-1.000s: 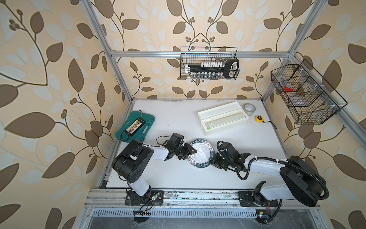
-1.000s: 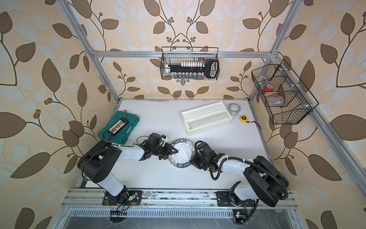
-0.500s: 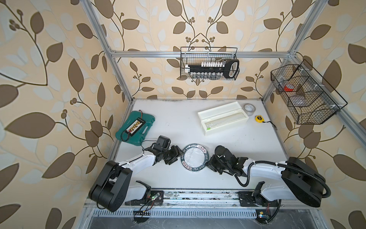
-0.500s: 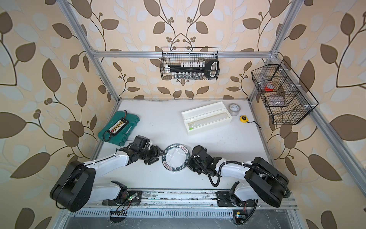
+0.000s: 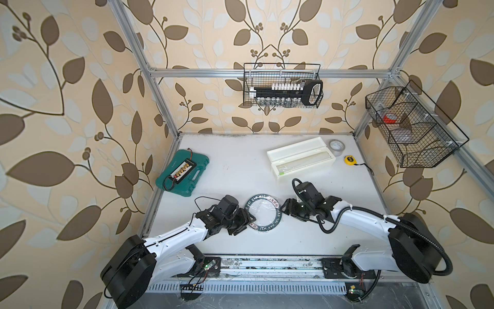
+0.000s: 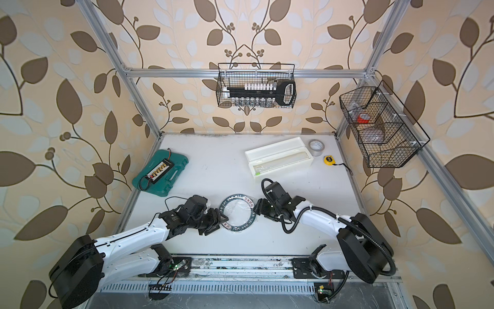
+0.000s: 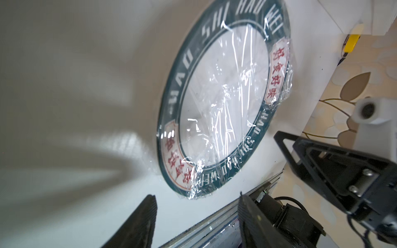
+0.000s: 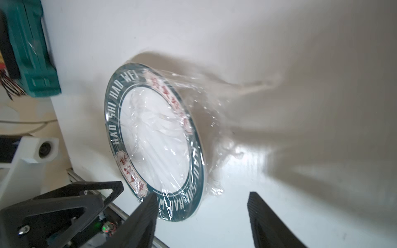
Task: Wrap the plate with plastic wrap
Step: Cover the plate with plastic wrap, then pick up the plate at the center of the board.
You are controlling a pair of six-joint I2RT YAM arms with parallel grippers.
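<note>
"Left wrist view first," Ana said. "The left gripper (image 7: 196, 198) had its jaws apart with nothing between them. The plate (image 7: 221, 103) lay flat on the table (image 7: 75, 204), just ahead of the fingertips."

"And the film?" Ben asked.

"The plastic wrap (image 7: 223, 120) was crinkled across the white centre and bunched over the rim by the label patches. Part of the dark rim looked bare (hard to be sure, given the glare)."

"Across both top views, then."

"The green tool case (image 5: 183, 174) sat far left, well clear. The left arm reached low from the base rail, forearm nearly flat, wrist turned in toward the plate's left edge. The plate was near the front middle of the table. The right gripper (image 5: 287, 211) faced it from the other side, also low. In the right wrist view its jaws stood apart too, one finger (image 8: 146, 214) in front of the rim, clamping nothing I could see. The dispenser box (image 5: 300, 157) lay beyond, well apart."

"So how should the tucking go?"

"My judgement was to catch the loose film at opposite edges, draw it outward gently until taut, then press it under the rim. The pull had to be even, or the plate might slide and the film cling to itself."
</note>
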